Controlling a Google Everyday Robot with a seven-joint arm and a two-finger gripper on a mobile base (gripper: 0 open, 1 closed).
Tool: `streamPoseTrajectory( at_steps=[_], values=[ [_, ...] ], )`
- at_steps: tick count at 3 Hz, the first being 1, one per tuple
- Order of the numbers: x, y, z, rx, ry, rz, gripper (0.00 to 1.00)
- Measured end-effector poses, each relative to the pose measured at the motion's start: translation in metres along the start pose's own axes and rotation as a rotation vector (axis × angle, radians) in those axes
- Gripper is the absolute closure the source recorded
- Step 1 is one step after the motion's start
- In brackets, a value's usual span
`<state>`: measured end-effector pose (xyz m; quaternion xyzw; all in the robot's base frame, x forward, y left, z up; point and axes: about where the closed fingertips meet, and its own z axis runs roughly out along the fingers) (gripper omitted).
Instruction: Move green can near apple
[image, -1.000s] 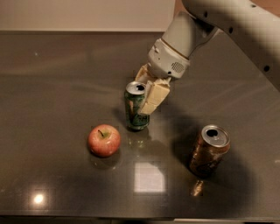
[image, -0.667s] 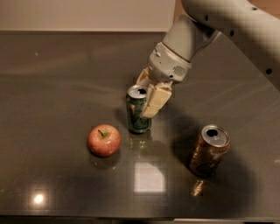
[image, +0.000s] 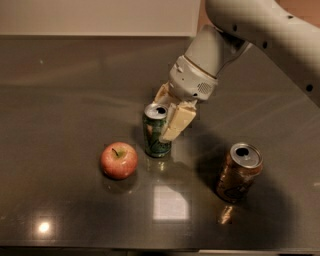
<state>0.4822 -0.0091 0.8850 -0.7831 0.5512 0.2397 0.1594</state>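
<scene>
A dark, shiny worktop (image: 60, 90) runs up to a pale wall at the back. The green can (image: 156, 135) stands upright near the middle, just beside the apple (image: 119, 160), with a small gap between them. The tool (image: 166, 116) comes down from above and is opening beside the green can near its top. A brown can (image: 239, 172) stands well apart, on the far side of the green can from the apple. The green can is open, so it is likely light and maybe empty. Its thin metal walls may dent if squeezed hard, and its smooth side may slip. A grip across the middle of its body, with a soft squeeze, looks safest. It is tall and thin, so a bump may tip it over.
</scene>
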Motion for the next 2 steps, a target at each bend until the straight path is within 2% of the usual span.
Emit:
streamPoseTrajectory(
  at_steps=[1, 2],
  values=[
    [-0.0064, 0.0059, 0.0039, -0.014, -0.01, -0.016, 0.0],
    [-0.0064, 0.0059, 0.0039, -0.014, -0.01, -0.016, 0.0]
  ],
)
